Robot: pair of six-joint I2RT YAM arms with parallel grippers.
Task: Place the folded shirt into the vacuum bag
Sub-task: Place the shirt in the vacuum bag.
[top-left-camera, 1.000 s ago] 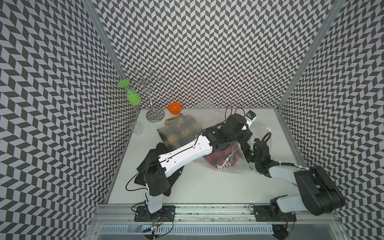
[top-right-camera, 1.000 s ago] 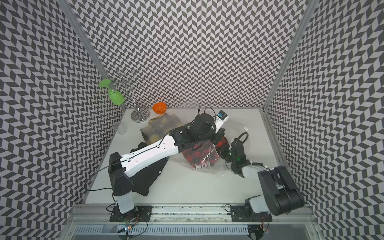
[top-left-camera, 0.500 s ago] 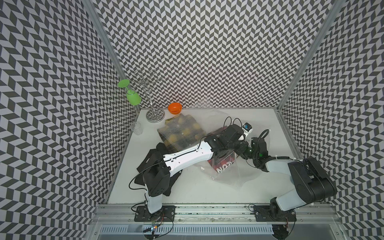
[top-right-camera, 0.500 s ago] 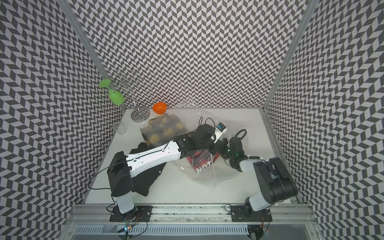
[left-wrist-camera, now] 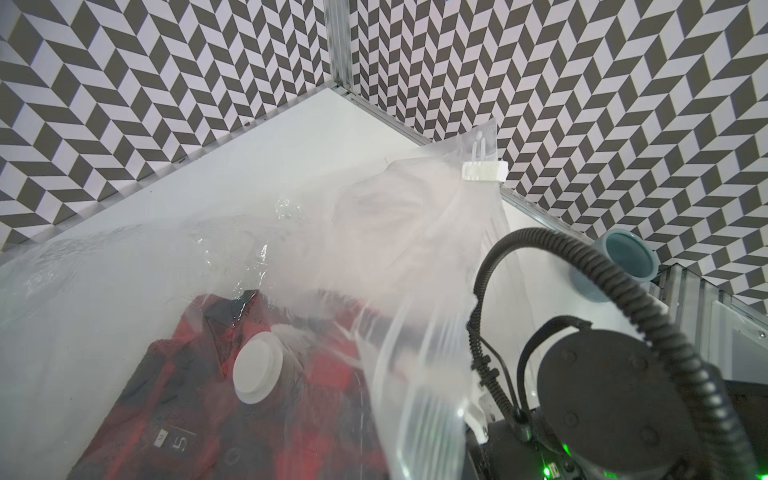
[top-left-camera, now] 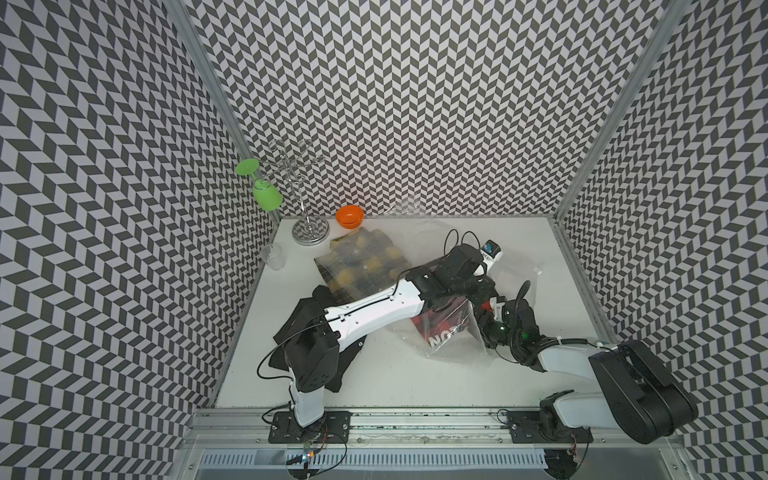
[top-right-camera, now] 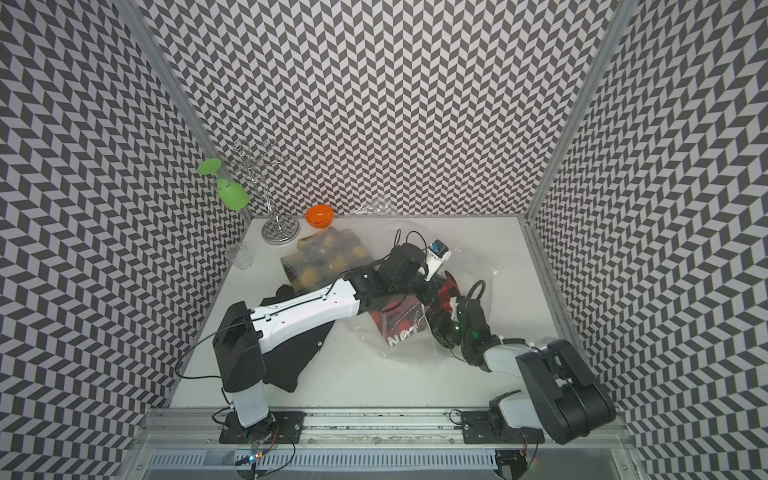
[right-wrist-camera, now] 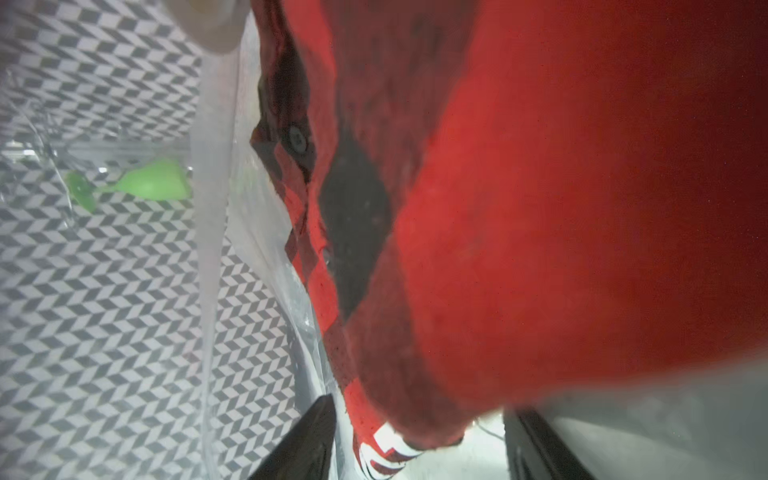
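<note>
The folded shirt (top-left-camera: 444, 328) (top-right-camera: 399, 324), red and black plaid, lies on the table inside the clear vacuum bag (top-left-camera: 465, 353) (top-right-camera: 411, 353). In the left wrist view the bag's round white valve (left-wrist-camera: 257, 368) sits over the shirt (left-wrist-camera: 291, 415), and the white slider (left-wrist-camera: 484, 170) is at the far corner. My left gripper (top-left-camera: 484, 293) (top-right-camera: 432, 291) is shut on the bag's upper film, holding it lifted; its fingers are hidden. My right gripper (top-left-camera: 484, 320) (right-wrist-camera: 422, 405) is at the bag's mouth, its dark fingers (right-wrist-camera: 307, 440) wide apart around the shirt's (right-wrist-camera: 540, 208) end.
A second bag with a yellow and black garment (top-left-camera: 361, 266) lies behind the left arm. A black garment (top-left-camera: 307, 332) is under that arm's base. An orange bowl (top-left-camera: 350, 216), a glass rack (top-left-camera: 309, 230) with a green glass (top-left-camera: 266, 195) and a clear cup (top-left-camera: 274, 255) stand at the back left.
The right gripper was shut a second ago and now stands open. The right arm swung in toward the bag, then drew back a little. The left arm dropped slightly with the film.
</note>
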